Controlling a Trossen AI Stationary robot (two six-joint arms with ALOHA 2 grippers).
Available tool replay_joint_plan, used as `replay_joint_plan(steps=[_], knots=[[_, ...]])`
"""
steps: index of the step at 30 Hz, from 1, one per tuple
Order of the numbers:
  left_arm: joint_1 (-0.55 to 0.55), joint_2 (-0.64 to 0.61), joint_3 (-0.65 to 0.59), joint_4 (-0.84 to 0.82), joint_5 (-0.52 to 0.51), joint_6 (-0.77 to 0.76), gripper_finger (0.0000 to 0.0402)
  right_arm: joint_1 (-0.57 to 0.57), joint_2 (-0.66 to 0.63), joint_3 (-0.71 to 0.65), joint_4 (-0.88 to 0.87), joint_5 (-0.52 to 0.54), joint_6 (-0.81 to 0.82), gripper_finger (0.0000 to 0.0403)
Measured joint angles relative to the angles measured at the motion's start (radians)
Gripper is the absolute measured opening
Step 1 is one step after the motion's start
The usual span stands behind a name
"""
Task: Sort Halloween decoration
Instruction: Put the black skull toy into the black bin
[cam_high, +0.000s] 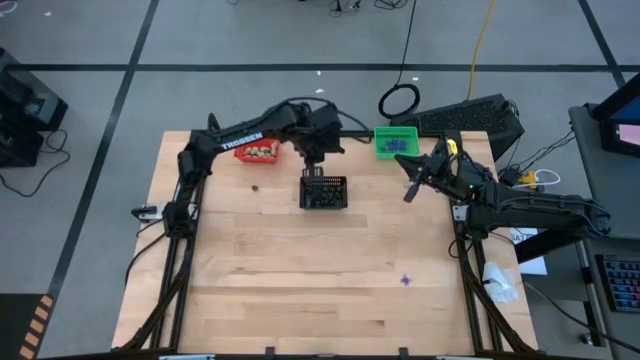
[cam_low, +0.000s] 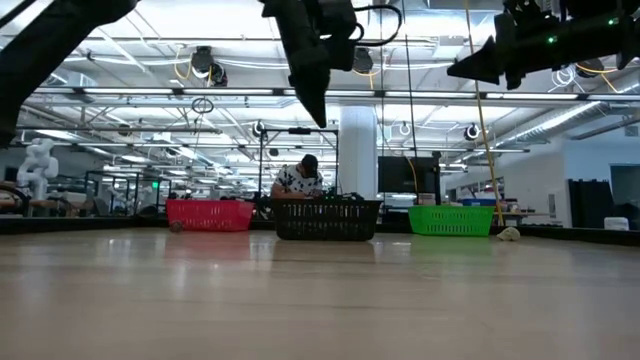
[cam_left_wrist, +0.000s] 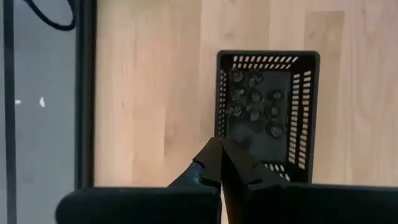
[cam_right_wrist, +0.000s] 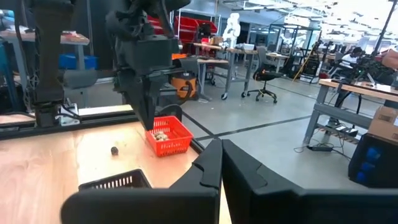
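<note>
My left gripper (cam_high: 316, 168) hangs shut, pointing down, above the black basket (cam_high: 324, 191); nothing shows between its fingers (cam_left_wrist: 219, 149). Several dark bits (cam_left_wrist: 255, 99) lie on the floor of that basket. The red basket (cam_high: 257, 152) with pale lumps (cam_right_wrist: 161, 134) stands to its left, and the green basket (cam_high: 397, 141) with purple pieces to its right. One dark bit (cam_high: 254, 186) lies on the table near the red basket. A purple trinket (cam_high: 405, 280) lies toward the near right. My right gripper (cam_high: 408, 192) is shut and raised at the right, with nothing in it.
The three baskets stand in a row along the table's far part (cam_low: 327, 218). A black box-like case and cables lie beyond the far right corner. Bare wooden tabletop (cam_high: 300, 290) fills the near half. A person sits in the room behind the table (cam_low: 298, 180).
</note>
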Motion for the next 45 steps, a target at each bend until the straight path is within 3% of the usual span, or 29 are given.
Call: replay_joint_plan(steps=[4, 11, 19, 27, 35, 45], knots=[[-0.017, 0.0, -0.085, 0.107, 0.0, -0.002, 0.0, 0.0, 0.0, 0.0, -0.019, 0.0, 0.0, 0.0], [-0.025, 0.001, -0.372, 0.451, 0.067, -0.019, 0.0, 0.0, 0.004, 0.0, -0.06, -0.003, -0.003, 0.0], [-0.025, -0.13, -0.629, 0.674, 0.073, -0.044, 0.0, -0.002, 0.049, 0.0, -0.024, -0.131, -0.042, 0.0], [-0.025, -0.377, -0.778, 0.591, 0.069, -0.045, 0.0, -0.002, 0.07, 0.004, -0.005, -0.13, -0.045, 0.0], [0.002, -0.574, -0.942, 0.421, -0.044, -0.07, 0.0, -0.002, 0.072, 0.005, -0.003, -0.13, -0.03, 0.0], [0.084, -0.602, -1.091, 0.336, -0.052, -0.03, 0.0001, -0.002, 0.072, 0.005, 0.008, -0.13, -0.026, 0.0]])
